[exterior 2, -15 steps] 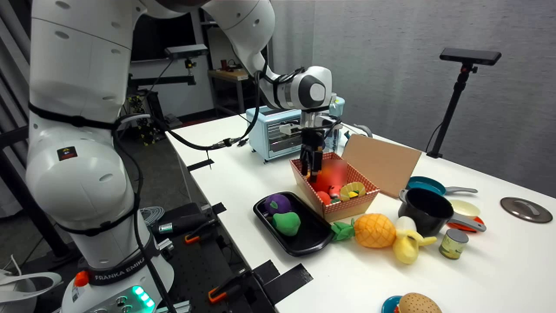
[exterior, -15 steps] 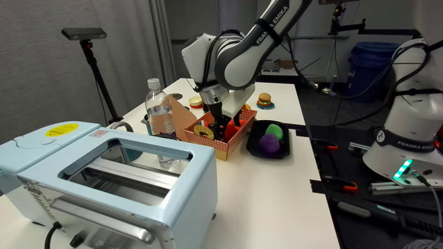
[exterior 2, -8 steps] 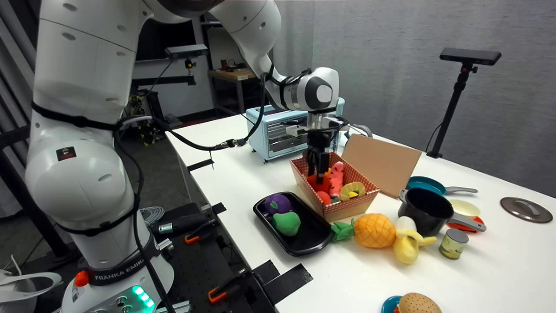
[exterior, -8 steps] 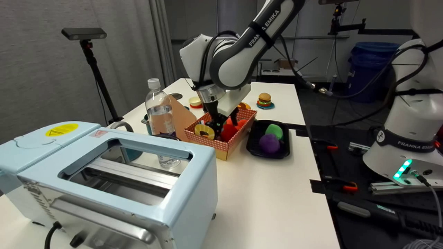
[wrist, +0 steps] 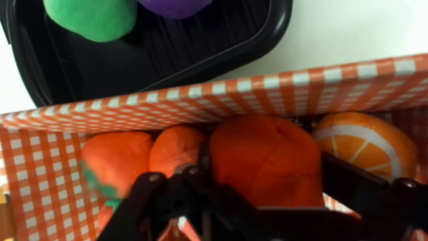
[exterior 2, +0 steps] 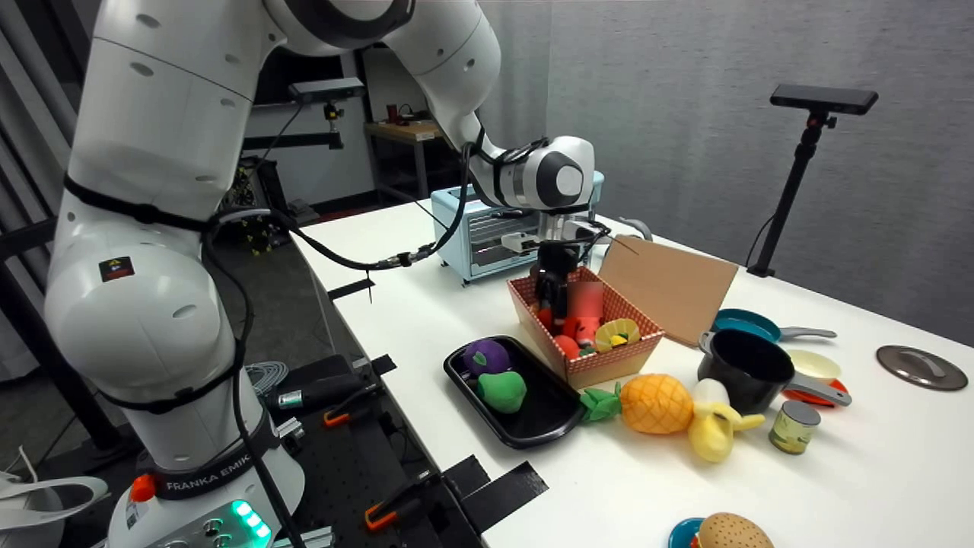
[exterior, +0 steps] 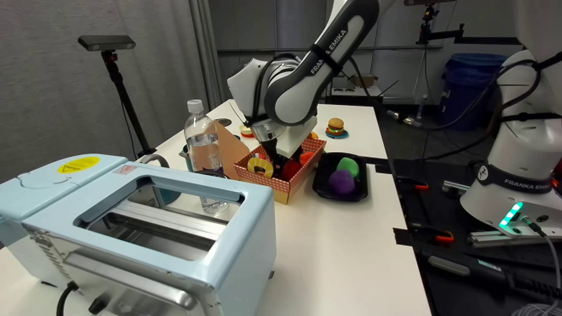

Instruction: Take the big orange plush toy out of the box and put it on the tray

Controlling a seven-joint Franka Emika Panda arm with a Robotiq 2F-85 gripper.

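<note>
Tool [wrist: 265,156]: fingers apart, one either side of the big orange plush toy [wrist: 266,160]; whether they press, cannot tell
Toy: down in the box [wrist: 240,100], on the side by the tray [wrist: 113,70]
Grasp: seemingly the step; close low and square, sparing the orange-slice plush [wrist: 364,144]
Lift: best straight up

wrist-view tray [wrist: 107,73] cropped, likely strawberry [wrist: 117,150] part blurred

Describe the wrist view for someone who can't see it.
The claw straddles a big orange plush toy inside a checked box, an orange-slice toy beside it. At top, a black tray holds a green toy and a purple toy.
</note>
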